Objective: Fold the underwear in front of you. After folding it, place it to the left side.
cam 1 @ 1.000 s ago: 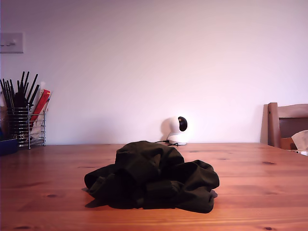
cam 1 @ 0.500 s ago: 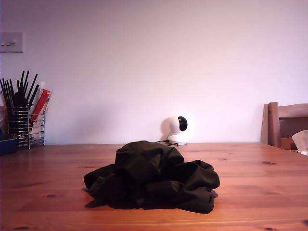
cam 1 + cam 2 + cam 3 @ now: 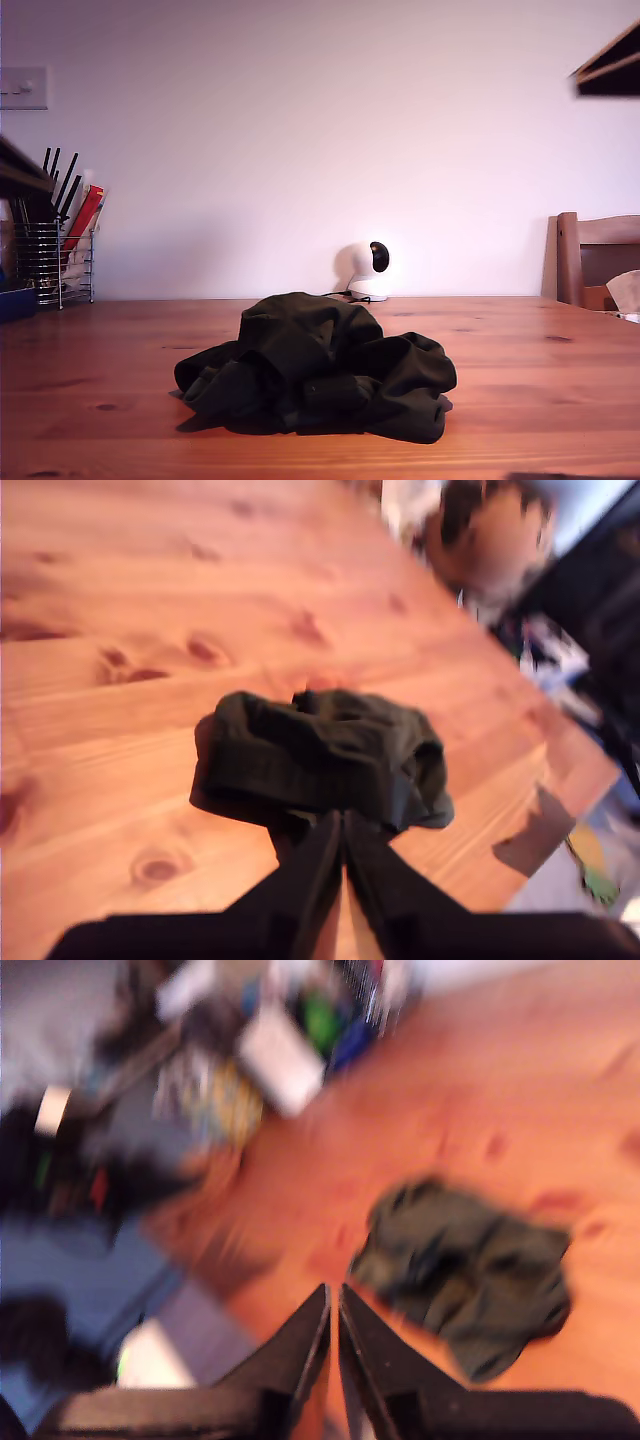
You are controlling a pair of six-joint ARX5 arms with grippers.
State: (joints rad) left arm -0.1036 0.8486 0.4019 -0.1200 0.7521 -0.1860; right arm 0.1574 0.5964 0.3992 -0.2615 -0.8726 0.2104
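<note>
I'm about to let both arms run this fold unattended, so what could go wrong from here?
The underwear lies bunched in a heap, so my first gripper, jaws together above it, may pinch several layers and fold a lump. The white camera stands well behind the heap; a dragged cloth could snag its cable. My second gripper view is blurred, so aim may be off.

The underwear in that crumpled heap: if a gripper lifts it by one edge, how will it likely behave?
The underwear lies bunched in soft folds, so it probably droops and unfurls when lifted. Pushed, it would likely drag and bunch on the wooden table, not roll.
</note>
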